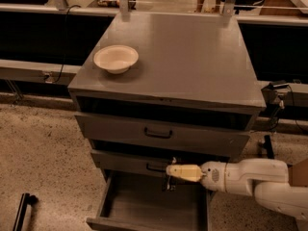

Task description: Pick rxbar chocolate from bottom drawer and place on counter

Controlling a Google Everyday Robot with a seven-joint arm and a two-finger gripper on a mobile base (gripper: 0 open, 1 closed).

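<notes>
The bottom drawer is pulled open and its flat grey floor shows nothing lying on it. My gripper, with pale yellow fingers on a white arm reaching in from the right, is above the drawer's back part, just in front of the middle drawer's handle. It is shut on the rxbar chocolate, a small dark thing that hangs down from the fingertips. The counter is the wide grey top of the cabinet, well above the gripper.
A cream bowl stands on the counter's front left. The two upper drawers with black handles are shut. Speckled floor lies to the left, with a black object at the bottom left. Black benches run behind the cabinet.
</notes>
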